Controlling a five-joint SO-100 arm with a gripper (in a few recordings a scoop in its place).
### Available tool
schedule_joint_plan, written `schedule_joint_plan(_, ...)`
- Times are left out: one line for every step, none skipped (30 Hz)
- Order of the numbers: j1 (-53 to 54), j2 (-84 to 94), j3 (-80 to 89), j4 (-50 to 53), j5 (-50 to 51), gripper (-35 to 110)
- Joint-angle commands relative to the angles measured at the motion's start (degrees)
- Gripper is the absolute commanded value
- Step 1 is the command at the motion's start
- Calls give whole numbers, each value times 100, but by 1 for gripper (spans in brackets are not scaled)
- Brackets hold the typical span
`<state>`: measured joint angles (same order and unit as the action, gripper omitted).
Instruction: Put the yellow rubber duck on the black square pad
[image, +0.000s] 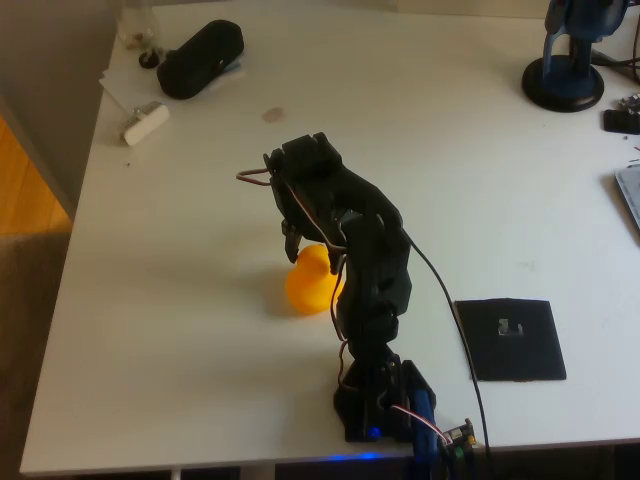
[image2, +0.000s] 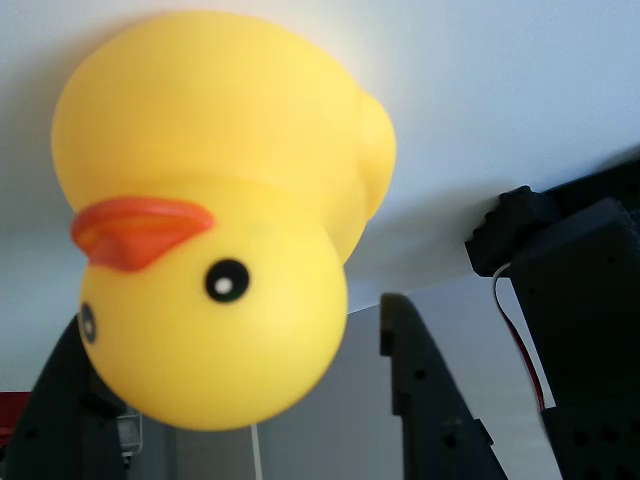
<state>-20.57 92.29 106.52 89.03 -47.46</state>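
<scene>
The yellow rubber duck (image: 308, 283) sits on the white table just left of the black arm. In the wrist view the duck (image2: 215, 220) looms close, its head with the orange beak lying between my two black fingers. My gripper (image: 312, 256) hangs right over the duck and is open, with one finger (image2: 415, 390) on each side of the head. A small gap shows beside the right finger. The black square pad (image: 510, 338), with a pale mark at its centre, lies flat to the right of the arm's base, well apart from the duck.
A black oblong pouch (image: 200, 58) and a small white object (image: 145, 122) lie at the far left corner on papers. A blue stand with a round dark base (image: 565, 80) sits at the far right. The table's left edge (image: 75, 250) drops to a wooden floor.
</scene>
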Motion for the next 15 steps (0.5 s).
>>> schedule_joint_plan(9,114,-44,62,-149,29)
schedule_joint_plan(9,123,-53,62,-149,29)
schedule_joint_plan(9,132,-70,62,-149,29)
schedule_joint_plan(9,132,-79,62,-158,29)
schedule_joint_plan(9,123,-62,62,-158,29)
schedule_joint_plan(9,123,-53,62,-158,29)
schedule_joint_plan(9,123,-53,62,-158,29)
schedule_joint_plan(18,123,-79,53,-158,29)
schedule_joint_plan(26,123,-62,18,-158,29)
schedule_joint_plan(44,114,-35,-53,-149,29)
schedule_joint_plan(70,114,-18,-114,-149,29)
schedule_joint_plan(70,114,26,-149,-149,29)
schedule_joint_plan(70,114,70,-158,-158,29)
schedule_joint_plan(79,105,97,-158,-158,29)
schedule_joint_plan(79,105,114,-158,-158,29)
